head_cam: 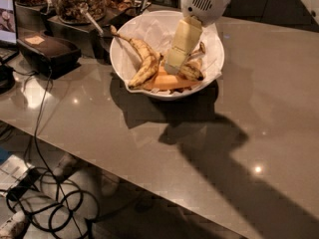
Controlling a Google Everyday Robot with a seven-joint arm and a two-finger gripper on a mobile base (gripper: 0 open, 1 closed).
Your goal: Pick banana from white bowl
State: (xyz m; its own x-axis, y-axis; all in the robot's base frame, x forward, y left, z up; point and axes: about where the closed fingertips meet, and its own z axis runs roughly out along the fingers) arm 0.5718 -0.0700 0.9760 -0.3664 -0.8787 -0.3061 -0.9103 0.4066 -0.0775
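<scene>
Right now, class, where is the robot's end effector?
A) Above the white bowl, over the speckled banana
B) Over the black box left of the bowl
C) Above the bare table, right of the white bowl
A: the end effector is held above the white bowl, with its tip over the speckled banana.
</scene>
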